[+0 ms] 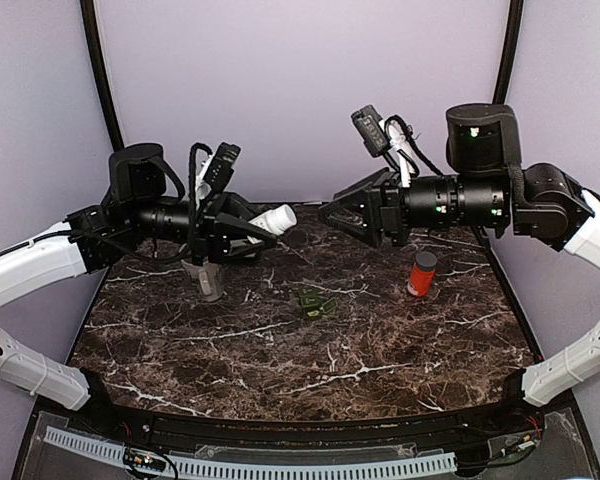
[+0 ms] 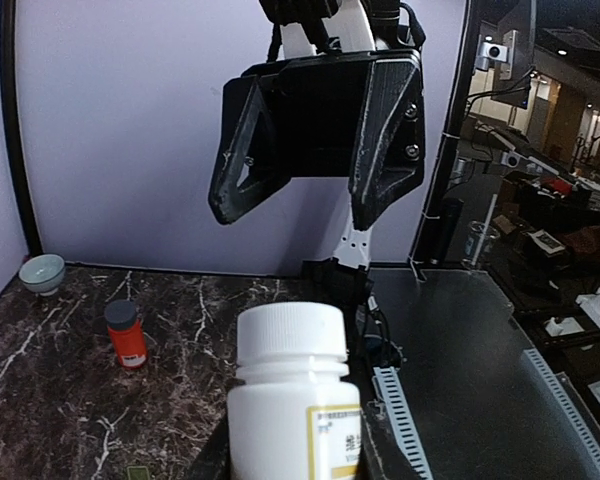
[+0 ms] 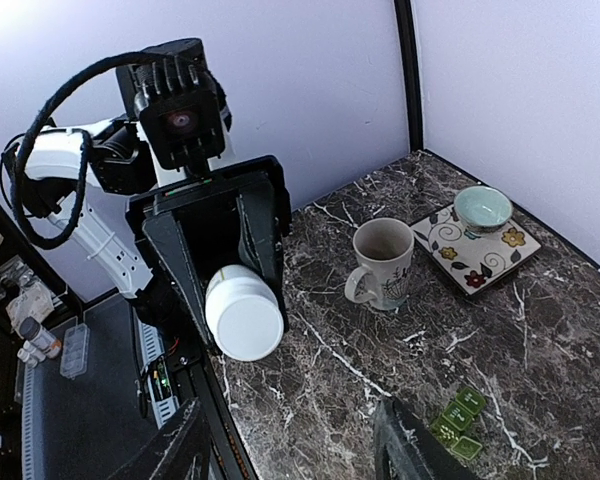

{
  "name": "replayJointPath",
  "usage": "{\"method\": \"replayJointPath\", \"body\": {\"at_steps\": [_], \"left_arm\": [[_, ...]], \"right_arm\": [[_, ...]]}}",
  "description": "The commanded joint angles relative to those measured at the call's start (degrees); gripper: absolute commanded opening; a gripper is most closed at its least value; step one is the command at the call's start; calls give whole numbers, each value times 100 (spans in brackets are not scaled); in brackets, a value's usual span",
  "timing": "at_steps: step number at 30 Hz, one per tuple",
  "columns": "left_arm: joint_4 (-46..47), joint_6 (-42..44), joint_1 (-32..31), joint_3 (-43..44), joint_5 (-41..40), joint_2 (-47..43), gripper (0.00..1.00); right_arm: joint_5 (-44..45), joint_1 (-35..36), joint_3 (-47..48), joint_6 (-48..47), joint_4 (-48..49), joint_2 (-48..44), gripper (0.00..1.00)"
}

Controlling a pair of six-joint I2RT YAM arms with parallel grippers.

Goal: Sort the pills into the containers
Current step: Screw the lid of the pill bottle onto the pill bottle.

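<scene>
My left gripper (image 1: 260,228) is shut on a white pill bottle (image 1: 273,219), held level above the table with its cap pointing right. The left wrist view shows the capped bottle (image 2: 292,400) between my fingers. My right gripper (image 1: 330,212) hangs open just right of the cap, facing it and apart from it. Its dark fingers (image 2: 385,130) show beyond the bottle, and the round cap (image 3: 244,315) lies ahead of its spread jaws. A small green compartment box (image 1: 317,303) lies mid-table. A red bottle (image 1: 421,273) stands at the right. No loose pills show.
A grey mug (image 1: 208,278) stands under the left arm, also in the right wrist view as the mug (image 3: 382,265). Beside it a flowered plate (image 3: 435,235) carries a small pale bowl (image 3: 482,208). Purple walls close the dark marble table (image 1: 300,360) on three sides.
</scene>
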Motion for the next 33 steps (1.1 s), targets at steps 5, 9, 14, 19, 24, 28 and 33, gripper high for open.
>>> {"method": "replayJointPath", "body": {"at_steps": [5,9,14,19,24,28,33], "left_arm": [[81,-559,101,259,1249,197,0],[40,-570,99,305,1345,280,0],[-5,-554,105,318,1350,299,0],[-15,-550,113,328,1349,317,0],[11,-594,113,354,1428,380,0],[-14,-596,113,381,1458,414,0],[-39,-598,112,381,1462,438,0]], "right_arm": [[-470,61,168,-178,56,263,56],[-560,125,272,-215,37,444,56],[-618,198,460,-253,-2,626,56],[-615,285,511,-253,-7,666,56],[-606,312,533,-268,-42,709,55],[-605,322,565,-301,-59,753,53],[-623,328,609,-348,-77,816,50]]}}
